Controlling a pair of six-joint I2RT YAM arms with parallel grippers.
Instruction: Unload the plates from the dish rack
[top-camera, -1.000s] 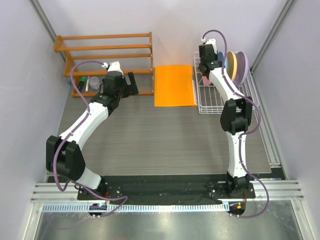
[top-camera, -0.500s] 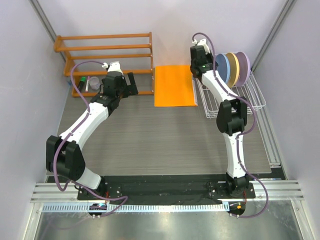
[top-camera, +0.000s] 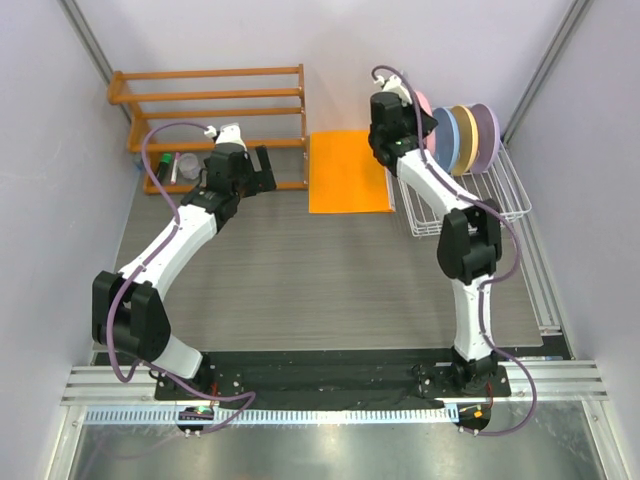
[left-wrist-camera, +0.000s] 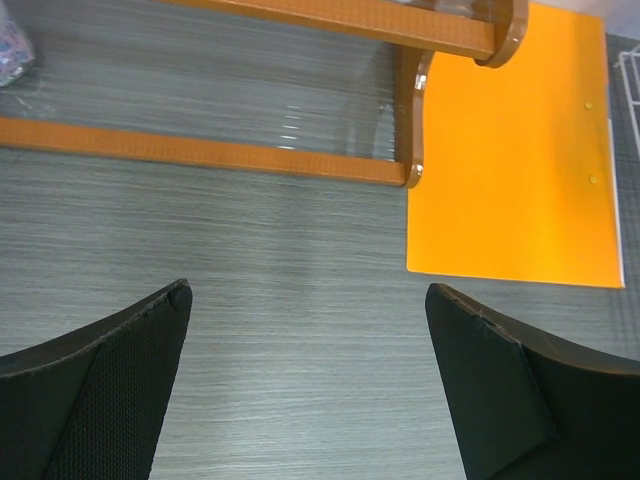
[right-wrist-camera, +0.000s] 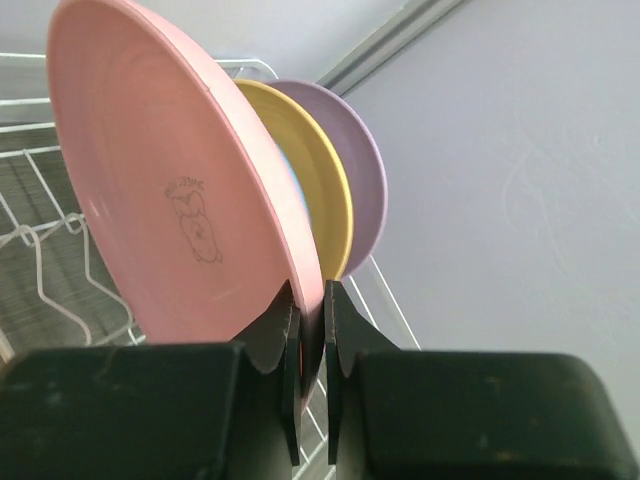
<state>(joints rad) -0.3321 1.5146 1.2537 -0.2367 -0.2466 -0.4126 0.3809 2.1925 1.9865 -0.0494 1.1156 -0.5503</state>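
Right gripper (right-wrist-camera: 312, 300): closing tight on the rim of the pink plate (right-wrist-camera: 180, 200), pinching it from both faces.
Pink plate: standing on edge and leaning, at the left end of the dish rack (top-camera: 508, 198); whether it is touching the wires cannot be told.
Blue plate (top-camera: 447, 135), yellow plate (top-camera: 464, 133), lavender plate (top-camera: 487, 132): standing upright in a row in the dish rack, the blue one sitting nearest the pink plate.
Left gripper (left-wrist-camera: 308, 300): hanging wide open, holding nothing, over the table (left-wrist-camera: 300, 250) well left of the dish rack.
Orange mat (top-camera: 347, 170): lying flat just left of the dish rack.
Wooden shelf (top-camera: 210, 100): standing farther left of the dish rack, beyond the mat.
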